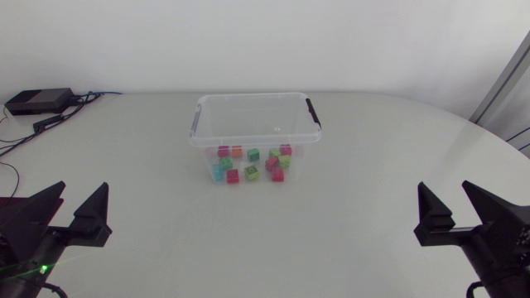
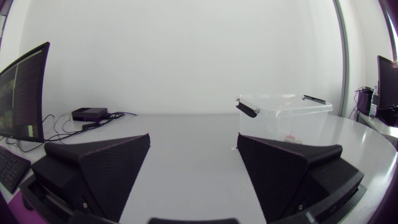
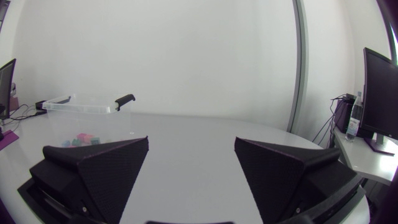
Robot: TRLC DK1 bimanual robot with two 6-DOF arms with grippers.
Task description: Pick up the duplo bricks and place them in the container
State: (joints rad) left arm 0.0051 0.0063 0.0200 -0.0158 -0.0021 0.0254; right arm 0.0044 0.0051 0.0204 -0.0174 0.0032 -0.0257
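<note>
nearest you, your left gripper [image 1: 81, 194] and right gripper [image 1: 445, 194] sit low at either side of the table [image 1: 373, 165], well apart, jaws spread and empty. mid-table stands the clear container [image 1: 195, 124] with black handles, the duplo bricks [image 1: 252, 164] lying inside it. at the far left is a black box [image 1: 39, 101] with cables.

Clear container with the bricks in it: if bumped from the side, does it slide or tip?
Probably slides: the container looks low and wide on a smooth table. Likely light: thin clear walls, few small bricks inside. Walls may flex if squeezed.
</note>
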